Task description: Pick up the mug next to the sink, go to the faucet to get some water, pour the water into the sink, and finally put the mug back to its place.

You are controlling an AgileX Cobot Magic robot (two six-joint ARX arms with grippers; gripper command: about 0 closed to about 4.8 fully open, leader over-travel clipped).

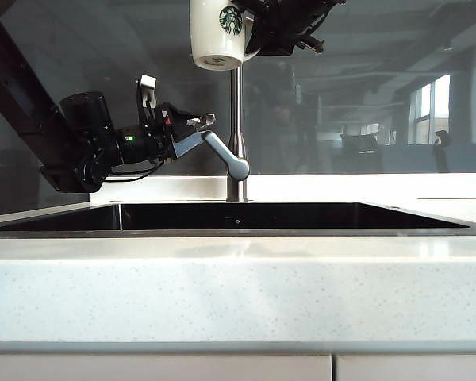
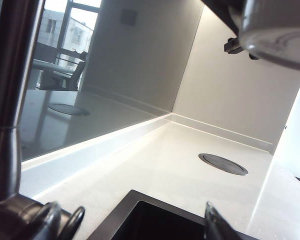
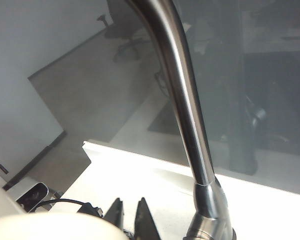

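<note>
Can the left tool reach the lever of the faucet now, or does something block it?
Probably yes. The left tool sits open right at the faucet lever, nothing between them. The right tool holds the mug high above, clear of that path.

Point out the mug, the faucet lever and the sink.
mug (image 1: 216, 32): exterior view, on its white side wall.
faucet lever (image 1: 222, 152): exterior view, on the angled handle.
sink (image 1: 238, 232): exterior view, on its front steel rim.
</note>
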